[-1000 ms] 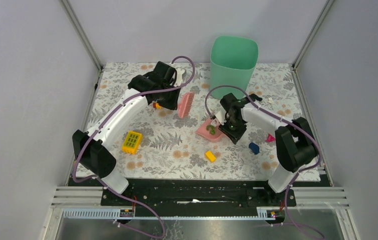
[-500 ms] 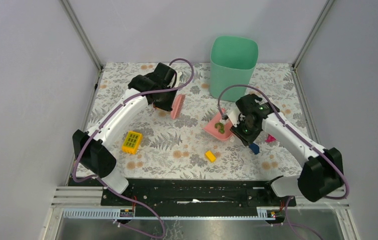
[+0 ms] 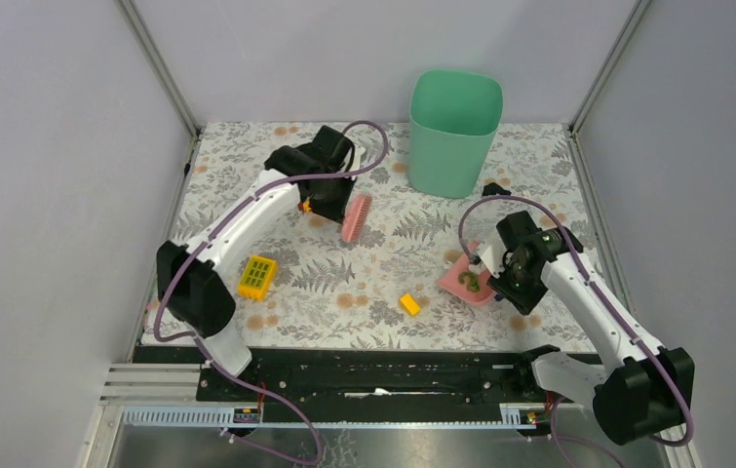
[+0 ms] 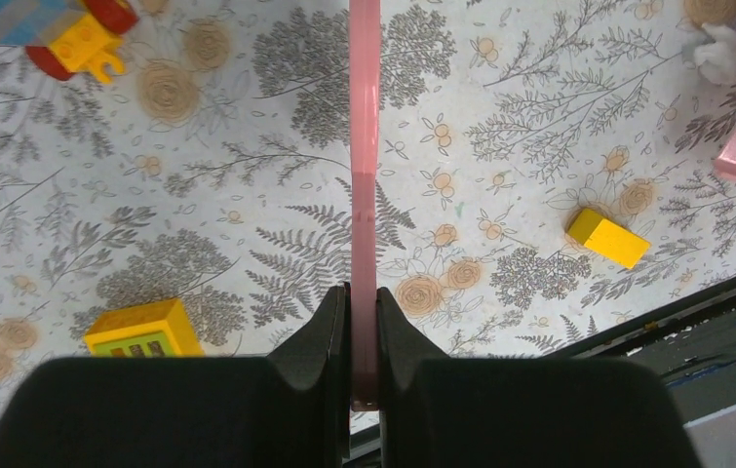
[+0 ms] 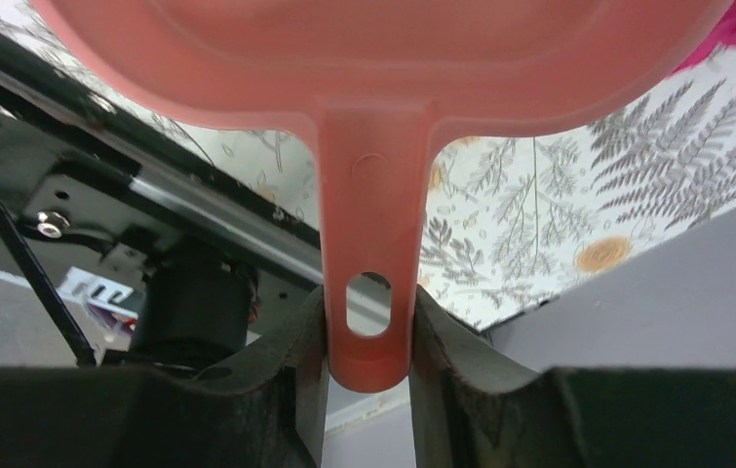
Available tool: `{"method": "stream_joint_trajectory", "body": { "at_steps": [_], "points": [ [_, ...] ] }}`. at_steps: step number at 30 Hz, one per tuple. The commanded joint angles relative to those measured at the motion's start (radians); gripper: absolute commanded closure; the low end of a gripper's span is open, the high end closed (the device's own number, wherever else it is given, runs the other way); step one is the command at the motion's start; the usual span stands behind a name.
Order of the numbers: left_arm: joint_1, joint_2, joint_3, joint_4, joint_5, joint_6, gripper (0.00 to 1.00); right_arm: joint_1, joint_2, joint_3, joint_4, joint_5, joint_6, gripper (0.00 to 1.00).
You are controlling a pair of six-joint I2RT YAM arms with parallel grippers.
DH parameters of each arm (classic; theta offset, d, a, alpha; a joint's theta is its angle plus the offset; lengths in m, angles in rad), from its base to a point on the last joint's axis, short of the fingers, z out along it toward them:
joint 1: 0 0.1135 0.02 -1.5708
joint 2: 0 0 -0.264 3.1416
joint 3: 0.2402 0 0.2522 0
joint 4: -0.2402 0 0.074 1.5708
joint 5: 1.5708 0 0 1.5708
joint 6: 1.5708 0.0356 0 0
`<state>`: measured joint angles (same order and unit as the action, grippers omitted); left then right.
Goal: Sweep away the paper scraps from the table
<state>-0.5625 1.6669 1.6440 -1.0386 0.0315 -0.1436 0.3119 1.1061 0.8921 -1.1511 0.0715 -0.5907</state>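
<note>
Clamping dustpan (image 3: 453, 280) of green bits (image 3: 471, 284): right pincer (image 5: 368, 336).

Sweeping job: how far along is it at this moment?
Done: brush and dustpan are picked up. In hand: the left tool grips the brush, the right tool the dustpan, held well apart. Left: a white paper scrap lies unswept on the table near the dustpan, which shows green bits and a white scrap.

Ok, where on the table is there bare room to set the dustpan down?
The widest bare patch of the table is its middle, bordered by the brush, the yellow block, the small yellow brick and the dustpan. A smaller one lies between the brush and the green bin. Crowded: the right edge, under the right arm.
</note>
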Motion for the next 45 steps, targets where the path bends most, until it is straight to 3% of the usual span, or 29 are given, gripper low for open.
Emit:
{"method": "stream_joint_trajectory", "body": {
  "at_steps": [1, 15, 20, 25, 32, 45],
  "points": [
    [-0.039, 0.071, 0.074, 0.008, 0.033, -0.009, 1.0, -0.066, -0.016, -0.012, -0.073, 0.054, -0.089, 1.0],
    [-0.134, 0.314, 0.261, -0.024, 0.089, -0.01, 1.0, -0.103, 0.148, -0.008, -0.069, 0.04, -0.151, 1.0],
    [-0.201, 0.393, 0.292, 0.002, 0.188, -0.033, 1.0, -0.103, 0.229, -0.002, -0.009, 0.019, -0.14, 1.0],
    [-0.284, 0.397, 0.286, 0.056, 0.361, -0.068, 1.0, -0.103, 0.269, -0.006, 0.048, -0.016, -0.132, 1.0],
    [-0.327, 0.339, 0.298, 0.109, 0.448, -0.132, 1.0, -0.103, 0.292, -0.014, 0.133, -0.07, -0.108, 1.0],
    [-0.312, 0.215, 0.445, -0.013, 0.036, -0.128, 1.0, -0.103, 0.188, -0.08, 0.237, -0.161, -0.097, 1.0]
  ]
}}
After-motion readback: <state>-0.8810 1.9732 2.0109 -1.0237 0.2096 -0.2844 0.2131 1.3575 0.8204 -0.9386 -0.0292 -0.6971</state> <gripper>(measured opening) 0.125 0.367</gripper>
